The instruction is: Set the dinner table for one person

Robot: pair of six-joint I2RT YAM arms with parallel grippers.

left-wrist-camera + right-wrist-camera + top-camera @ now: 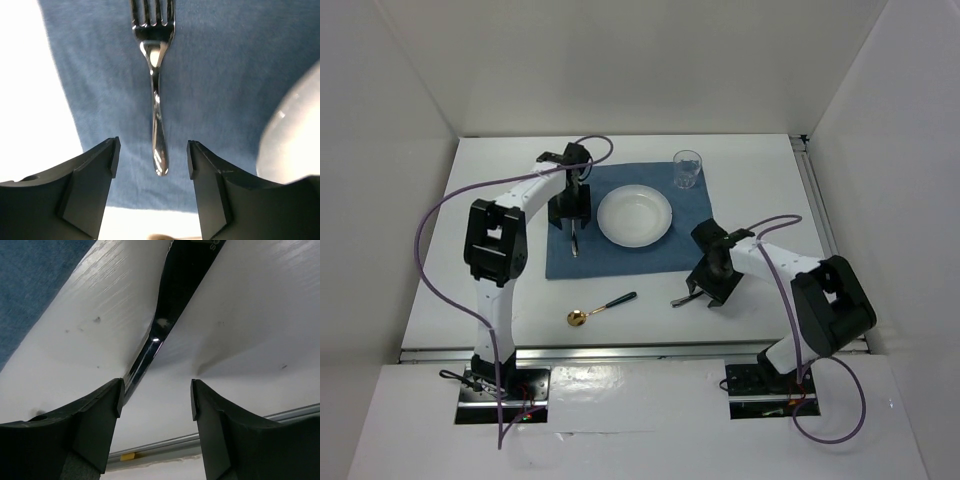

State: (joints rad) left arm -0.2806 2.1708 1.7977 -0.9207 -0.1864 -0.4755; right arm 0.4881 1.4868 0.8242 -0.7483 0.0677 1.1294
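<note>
The white dinner table [450,270] carries a blue cloth [620,262] with a white plate [635,215] on it. A silver fork [573,240] lies on the cloth left of the plate. My left gripper [572,220] hovers over it, open and empty; in the left wrist view the fork [156,100] lies lengthwise with its handle end between my fingers [154,145]. My right gripper [705,290] is open and low over a dark knife [682,299] on the bare table. In the right wrist view the knife [172,295] runs diagonally to my left finger [156,387].
A clear glass [687,169] stands at the cloth's far right corner. A spoon [602,308] with a gold bowl and black handle lies on the table near the front. The plate's rim [290,130] is close on the left gripper's right. The silver front rail [200,442] is just below the right gripper.
</note>
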